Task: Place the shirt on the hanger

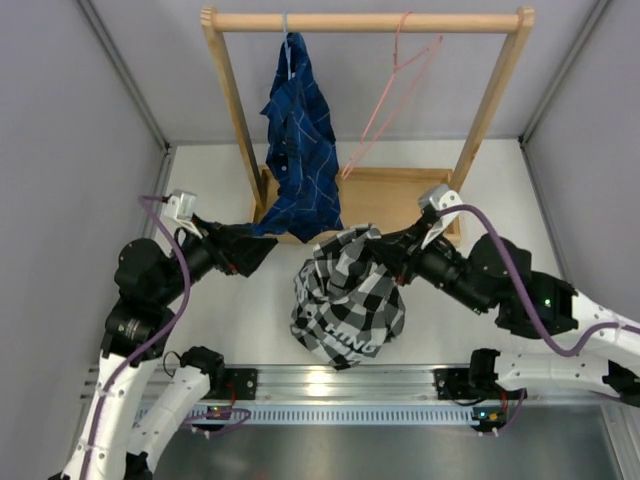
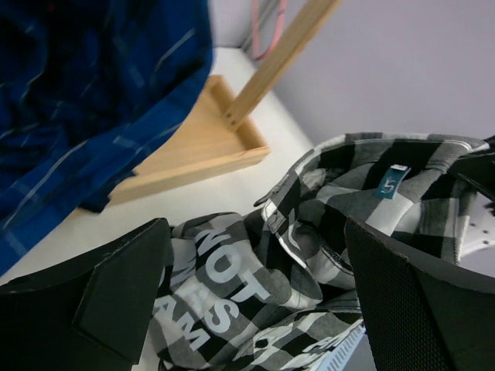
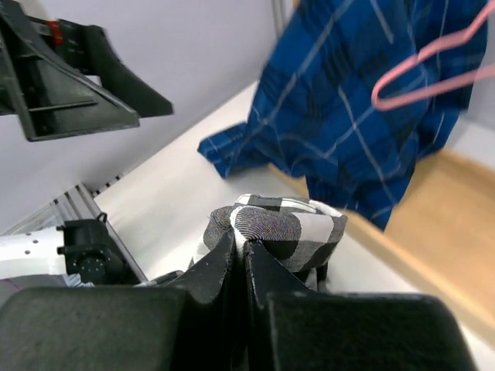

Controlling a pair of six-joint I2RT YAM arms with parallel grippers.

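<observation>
Right pincer (image 1: 398,250) is shut tight on a fold of the shirt (image 1: 345,300). In the right wrist view its two black fingers (image 3: 220,267) press together with the checked cloth poking out above them. I think I am holding it up by that fold so the rest can hang loose and open out. Left pincer (image 1: 255,250) is wide open and holds nothing. It is on the move to the left of the shirt, maybe ready to take another part of it.

Now from big to small. White worktop (image 1: 240,320) is flat and smooth. At the top of the frame stands a wooden rack (image 1: 365,20) with a round rail and a shallow wooden base. A dark blue shirt (image 1: 300,150) with thin white lines hangs from the rail, soft and droopy. My shirt is a bunched lump in the middle of the frame, with black and white squares and big pale letters. I cannot tell if its bottom touches the worktop. The hanger (image 1: 385,100) is thin pink wire, shaped like a triangle. It hangs tilted from the rail at the upper right, well apart from my shirt. Smallest is a little blue-green label (image 2: 389,182) inside the collar.
</observation>
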